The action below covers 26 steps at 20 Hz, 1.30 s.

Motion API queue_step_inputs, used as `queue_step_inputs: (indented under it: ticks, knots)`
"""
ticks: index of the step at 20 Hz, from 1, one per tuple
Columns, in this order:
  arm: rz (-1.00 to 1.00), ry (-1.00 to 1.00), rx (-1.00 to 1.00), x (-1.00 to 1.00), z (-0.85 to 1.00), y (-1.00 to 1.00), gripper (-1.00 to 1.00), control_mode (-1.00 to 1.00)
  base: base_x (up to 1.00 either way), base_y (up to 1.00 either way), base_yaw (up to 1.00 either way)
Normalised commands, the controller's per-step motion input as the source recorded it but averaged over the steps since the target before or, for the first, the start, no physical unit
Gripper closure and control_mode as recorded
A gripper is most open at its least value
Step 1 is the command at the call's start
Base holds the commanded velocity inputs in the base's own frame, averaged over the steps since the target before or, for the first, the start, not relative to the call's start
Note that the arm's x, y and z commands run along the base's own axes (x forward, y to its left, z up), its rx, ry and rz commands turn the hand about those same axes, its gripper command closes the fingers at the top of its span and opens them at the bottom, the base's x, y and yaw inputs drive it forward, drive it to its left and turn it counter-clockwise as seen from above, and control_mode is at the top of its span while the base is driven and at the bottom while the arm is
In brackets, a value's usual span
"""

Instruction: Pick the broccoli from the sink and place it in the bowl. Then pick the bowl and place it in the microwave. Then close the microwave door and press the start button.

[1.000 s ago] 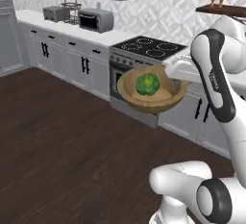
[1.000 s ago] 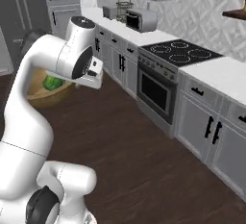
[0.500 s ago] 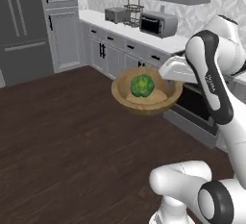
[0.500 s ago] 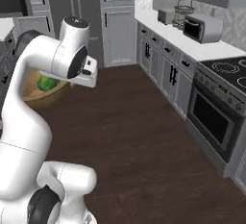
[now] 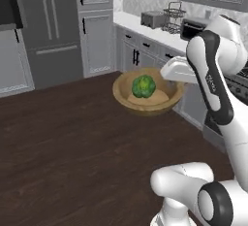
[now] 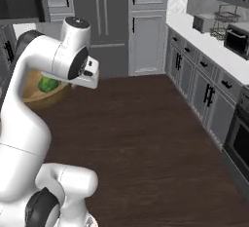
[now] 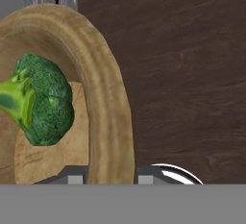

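1. The step in hand looks like the carry to the microwave: the round light-brown wooden bowl rides in the air above the dark wood floor, out from the white surface with grey cabinets.
2. The hand is clenched on the bowl's rim, one finger on each side.
3. The small bright green lumpy broccoli lies inside the bowl.
4. Next the bowl must stay level until the microwave is reached.
5. Hard to make out: the hand's fingertips, cut off low in the hand view.
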Motion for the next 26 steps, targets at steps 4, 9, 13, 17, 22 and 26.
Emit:
queue_step_inputs:
  ticks: [4,9,13,17,22,26]
  knots:
    - [0.0,0.0,0.0,0.0,0.0,0.0,1.0,1.0,1.0,-0.12,0.54]
    - [0.0,0.0,0.0,0.0,0.0,0.0,1.0,1.0,1.0,-0.58,0.26]
    - [0.0,0.0,0.0,0.0,0.0,0.0,1.0,1.0,1.0,-0.47,-0.1]
    - [0.0,0.0,0.0,0.0,0.0,0.0,1.0,1.0,1.0,-0.25,-0.07]
    - [0.0,0.0,0.0,0.0,0.0,0.0,1.0,1.0,1.0,-0.3,0.13]
    - [0.0,0.0,0.0,0.0,0.0,0.0,1.0,1.0,1.0,-0.46,0.32]
